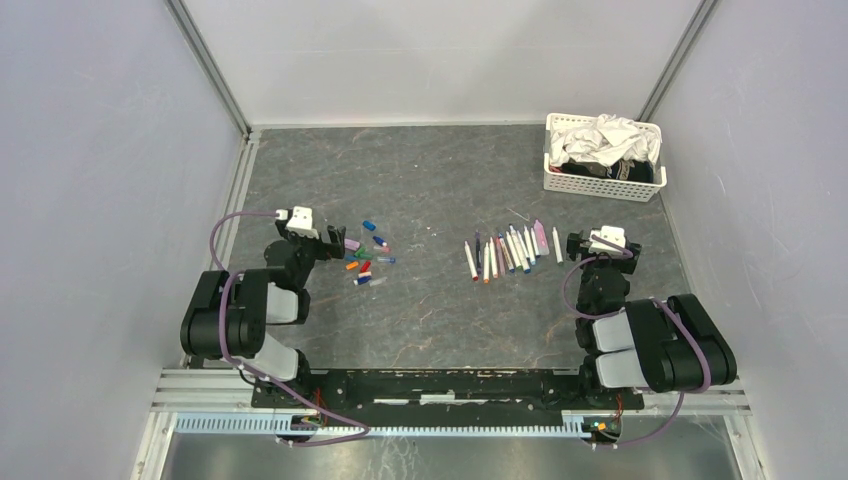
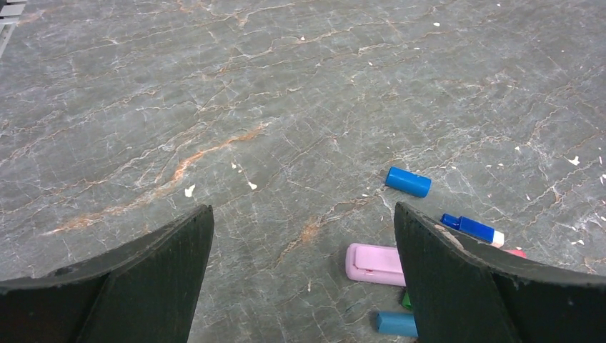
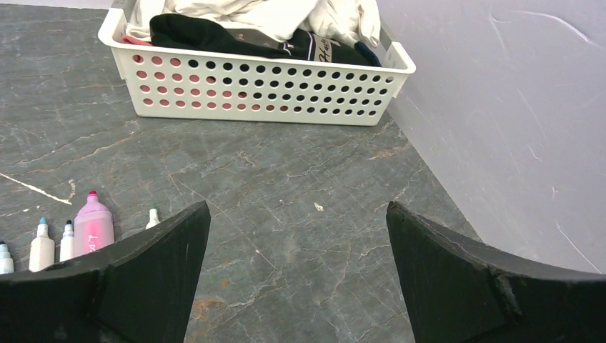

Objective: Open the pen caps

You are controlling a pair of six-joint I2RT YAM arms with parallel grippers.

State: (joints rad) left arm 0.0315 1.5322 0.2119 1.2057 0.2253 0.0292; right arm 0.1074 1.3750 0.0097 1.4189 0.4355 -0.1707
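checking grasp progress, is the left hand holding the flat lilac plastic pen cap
No, the left hand is open and empty; the flat lilac plastic cap lies loose on the grey table.

Pen caps (image 1: 365,256) in blue, red, orange, green and lilac dot a dark grey, marble-patterned table (image 2: 214,86) veined in white and rust-orange; up close, the lilac cap (image 2: 375,263) reads pale pink and the blue cap (image 2: 408,181) a bright mid-blue. The pens (image 1: 505,252) have white barrels and coloured tips, while the wide pen (image 3: 93,227) is lilac-pink with a darker pink tip. A white basket (image 3: 257,89), perforated with rows of round holes, carries white and black cloth (image 3: 214,32) against pale lilac-grey walls (image 1: 100,150).
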